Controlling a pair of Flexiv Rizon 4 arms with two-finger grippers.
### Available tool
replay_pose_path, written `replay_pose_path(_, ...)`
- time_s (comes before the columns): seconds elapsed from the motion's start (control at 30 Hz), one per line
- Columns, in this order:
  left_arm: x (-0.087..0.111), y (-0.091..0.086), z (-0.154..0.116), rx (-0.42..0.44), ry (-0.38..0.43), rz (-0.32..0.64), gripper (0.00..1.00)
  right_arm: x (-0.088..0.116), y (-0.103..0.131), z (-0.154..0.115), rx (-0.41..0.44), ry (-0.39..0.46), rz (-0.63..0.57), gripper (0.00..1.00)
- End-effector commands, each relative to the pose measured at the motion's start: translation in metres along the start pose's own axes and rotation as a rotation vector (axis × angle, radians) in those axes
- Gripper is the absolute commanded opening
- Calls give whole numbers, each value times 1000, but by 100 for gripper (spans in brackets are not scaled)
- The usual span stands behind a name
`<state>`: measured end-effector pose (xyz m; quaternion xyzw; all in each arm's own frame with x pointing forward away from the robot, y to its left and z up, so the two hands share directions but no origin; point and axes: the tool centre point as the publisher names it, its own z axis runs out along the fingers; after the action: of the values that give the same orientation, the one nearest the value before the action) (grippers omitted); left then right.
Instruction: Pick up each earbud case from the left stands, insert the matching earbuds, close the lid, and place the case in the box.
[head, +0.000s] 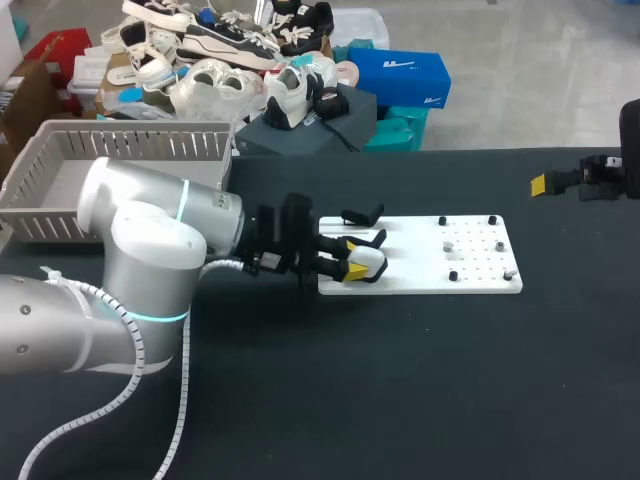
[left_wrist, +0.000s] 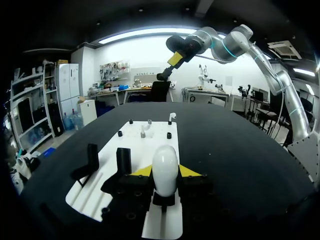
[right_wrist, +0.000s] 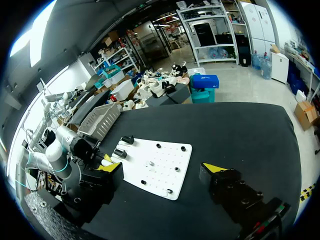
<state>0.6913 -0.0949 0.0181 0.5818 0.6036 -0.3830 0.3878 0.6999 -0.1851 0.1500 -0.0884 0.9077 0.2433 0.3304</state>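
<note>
- Earbud case (left_wrist: 165, 167) and everything else rest on a wide black table (head: 400, 380), the largest thing in view.
- My left arm (head: 130, 260), grey and white, comes in from the left and reaches across to the left end of the white board.
- My right arm (left_wrist: 240, 45) is held up above the far right of the table, well apart from the board.
- The box (head: 150, 145) is a grey basket with slatted walls. It stands at the table's far left corner, behind the left arm.
- The white board (head: 420, 285) lies flat in the middle of the table. Its left end carries the stands, and its right half is dotted with holes.
- The left gripper (head: 352, 266) is at the board's near left corner. Its yellow-tipped fingers (left_wrist: 142, 171) press the case from both sides.
- The right gripper (head: 545, 184) hangs over bare table, right of the board. It is wide open.
- Two black stands (left_wrist: 123, 160) sit beside the left gripper, both without a case.
- The case is white, egg-shaped and upright with its lid shut. It is on the board's left end, with a black holder under it.
- Small black and pale pieces (head: 448, 245) stand on the board's right half. They are too small to tell apart.
</note>
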Motion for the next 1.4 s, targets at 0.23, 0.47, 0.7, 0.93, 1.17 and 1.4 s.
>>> replay_pose_path(0.23,-13,-9,-25,51,-50,-2,0,0,0,0,0,0,0,100)
replay_pose_path(0.47,-43,-26,-52,82,-134,-37,0,0,0,0,0,0,0,100)
replay_pose_path(0.7,-80,-52,-74,92,-264,-49,0,0,0,0,0,0,0,100)
replay_pose_path(0.93,-99,-79,-78,96,-370,11,0,0,0,0,0,0,0,100)
replay_pose_path(1.17,-104,-92,-69,91,-422,71,0,0,0,0,0,0,0,100)
replay_pose_path(1.4,-106,-97,-63,97,-440,107,0,0,0,0,0,0,0,100)
